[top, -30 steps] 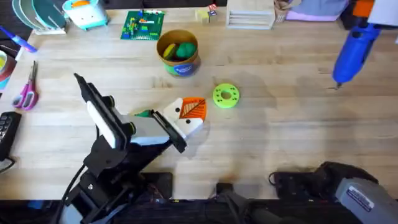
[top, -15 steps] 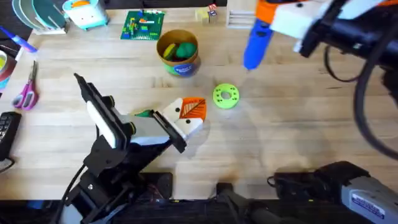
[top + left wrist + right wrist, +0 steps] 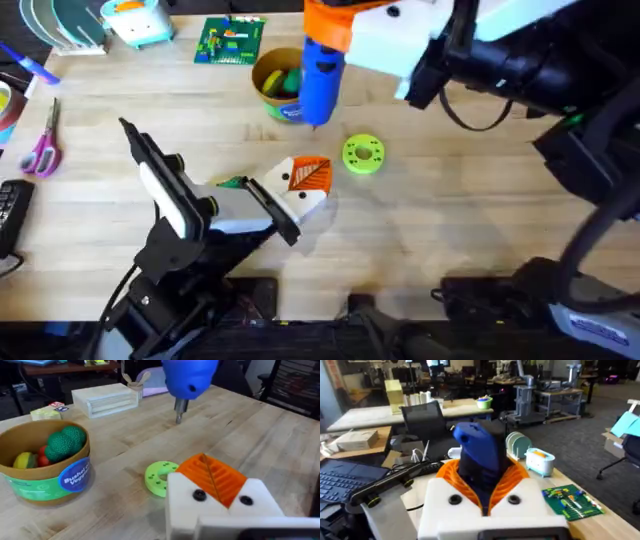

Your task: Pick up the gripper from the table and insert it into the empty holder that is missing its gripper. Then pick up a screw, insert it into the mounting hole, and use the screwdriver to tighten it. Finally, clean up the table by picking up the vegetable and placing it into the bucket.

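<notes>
Screwdriver (image 3: 320, 75) clamped in right pincer (image 3: 345, 35) | light wood table (image 3: 470, 200) | left pincer's (image 3: 300, 190) state unclear

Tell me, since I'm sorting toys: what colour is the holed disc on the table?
Lime green; the holed disc shows best in the overhead view.

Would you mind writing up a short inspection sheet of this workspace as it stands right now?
Surface: light wood table, bare at its right half.
Job's things: screwdriver held tip down by the right gripper near the bucket; orange gripper seated in the holder; vegetable beside the left arm.
Clutter: lime disc, scissors, green brick plate.
Grippers: right shut on the screwdriver; left gripper state unclear.
Cables: black cable along the right arm.
Surroundings: office desks and chairs in the right wrist view.
</notes>
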### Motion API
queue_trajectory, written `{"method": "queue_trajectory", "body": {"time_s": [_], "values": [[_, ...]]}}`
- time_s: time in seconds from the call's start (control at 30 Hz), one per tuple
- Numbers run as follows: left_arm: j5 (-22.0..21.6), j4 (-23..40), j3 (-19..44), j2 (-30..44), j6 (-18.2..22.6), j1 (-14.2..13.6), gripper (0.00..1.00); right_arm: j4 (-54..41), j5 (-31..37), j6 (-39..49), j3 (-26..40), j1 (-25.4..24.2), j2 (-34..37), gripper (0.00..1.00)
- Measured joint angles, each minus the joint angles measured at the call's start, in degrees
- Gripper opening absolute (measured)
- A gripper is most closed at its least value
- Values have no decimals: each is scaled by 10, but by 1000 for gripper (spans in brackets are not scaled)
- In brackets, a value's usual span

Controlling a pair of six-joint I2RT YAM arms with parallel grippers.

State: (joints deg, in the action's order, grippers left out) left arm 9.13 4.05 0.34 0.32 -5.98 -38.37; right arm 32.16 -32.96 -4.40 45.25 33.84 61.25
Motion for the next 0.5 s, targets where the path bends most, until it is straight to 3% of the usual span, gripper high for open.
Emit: {"method": "queue_trajectory", "body": {"time_s": [0.5], "values": [[0,0,0,0,0,0,17,-64,-10,-33,39,54,8,26]]}}
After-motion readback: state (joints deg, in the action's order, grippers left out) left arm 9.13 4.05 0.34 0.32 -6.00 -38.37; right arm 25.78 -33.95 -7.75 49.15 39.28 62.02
